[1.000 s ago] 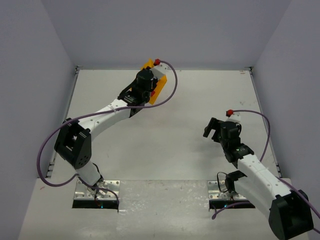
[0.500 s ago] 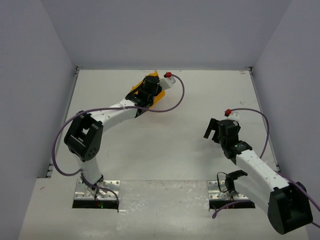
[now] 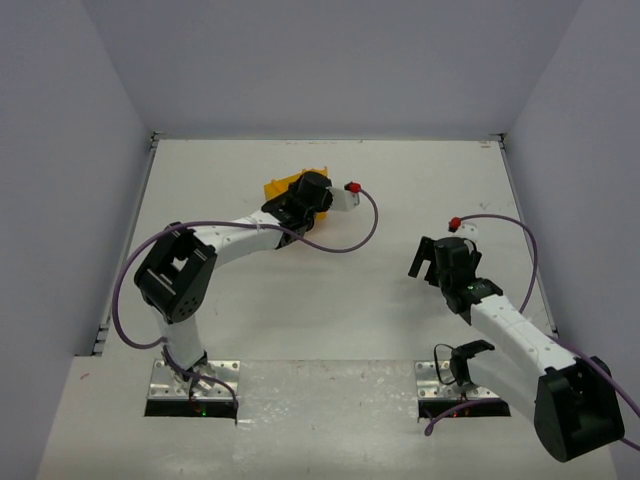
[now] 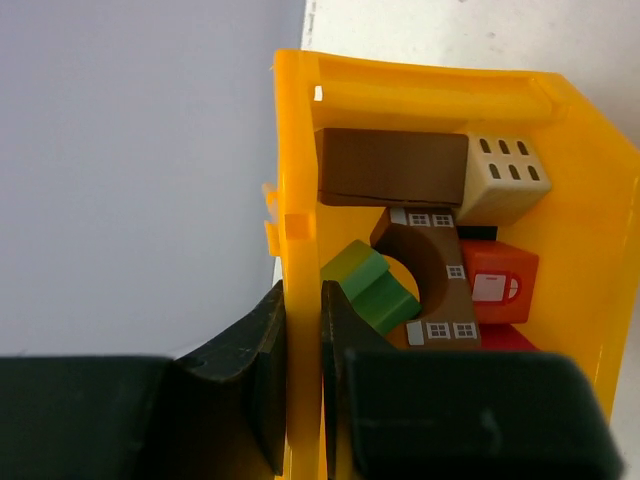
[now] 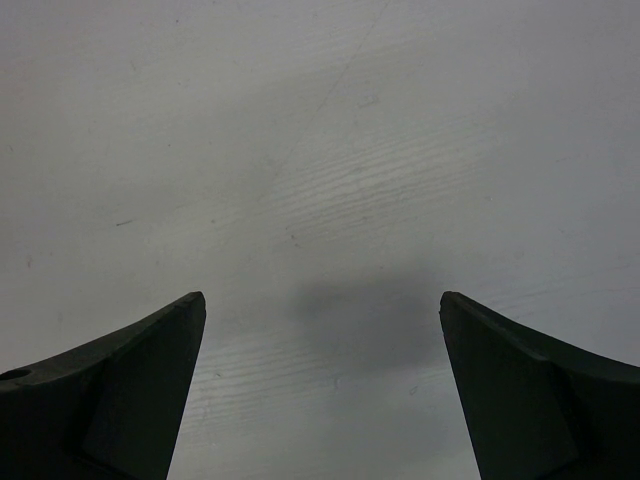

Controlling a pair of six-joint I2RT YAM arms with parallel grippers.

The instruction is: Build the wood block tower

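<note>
My left gripper (image 4: 303, 300) is shut on the side wall of the yellow-orange tray (image 4: 297, 180), one finger outside and one inside. The tray holds wooden blocks: a brown slab (image 4: 392, 166), a tan windowed block (image 4: 507, 177), a brown arch (image 4: 432, 275), a green block (image 4: 368, 285) and an orange-red block (image 4: 498, 284). In the top view the tray (image 3: 280, 188) shows at the back centre, mostly hidden under the left wrist (image 3: 308, 195). My right gripper (image 5: 322, 300) is open and empty above bare table, at the right in the top view (image 3: 428, 258).
White walls close the table on the left, back and right. The left arm's purple cable (image 3: 345, 240) loops over the table's middle. The arm bases stand at the near edge.
The left arm has lowered the tray and brought it slightly toward me, turning it, and the wrist has rolled over. The right gripper has barely moved.
</note>
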